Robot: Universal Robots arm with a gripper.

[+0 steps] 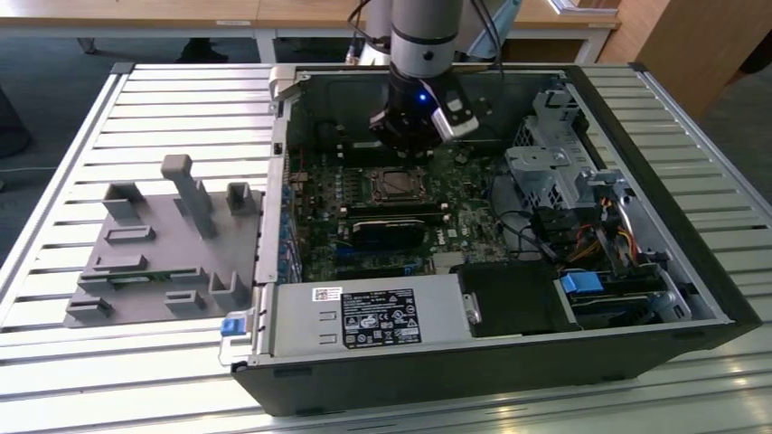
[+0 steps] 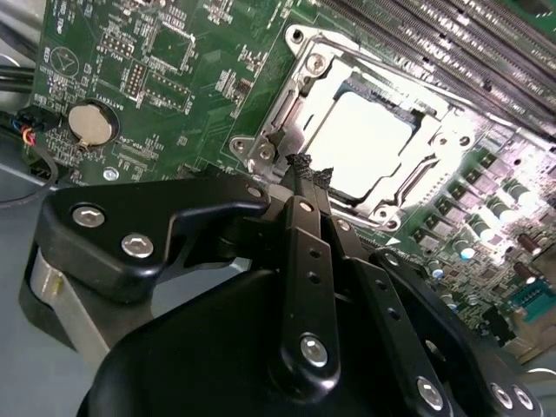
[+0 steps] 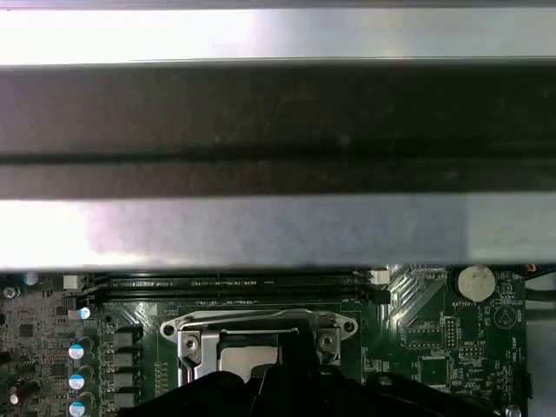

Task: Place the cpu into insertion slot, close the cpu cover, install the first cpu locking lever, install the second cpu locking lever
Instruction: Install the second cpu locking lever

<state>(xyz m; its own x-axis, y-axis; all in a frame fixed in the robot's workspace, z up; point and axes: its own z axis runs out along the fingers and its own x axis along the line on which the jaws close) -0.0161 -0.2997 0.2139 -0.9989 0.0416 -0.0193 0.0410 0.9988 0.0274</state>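
Observation:
The cpu (image 2: 360,143) lies in the socket on the green motherboard and glares bright; it also shows as a small square (image 1: 392,185) in the exterior view. The silvery cpu cover (image 2: 282,117) lies flat around it, chip showing through its square opening. In the first wrist view the cpu cover (image 3: 261,318) frames the cpu (image 3: 241,358), and a thin lever rod runs along one edge. My gripper (image 2: 311,169) is shut, its black fingertips together right at the socket's edge, nothing seen between them. In the exterior view the gripper (image 1: 414,145) hangs just behind the socket.
The open computer case (image 1: 675,271) lies on a slatted table. Memory slots (image 2: 452,35) run beside the socket, and a coin battery (image 2: 91,124) sits nearby. A power supply (image 1: 368,316) and drive cage (image 1: 549,172) border the board. A grey fixture (image 1: 157,253) stands at the exterior view's left.

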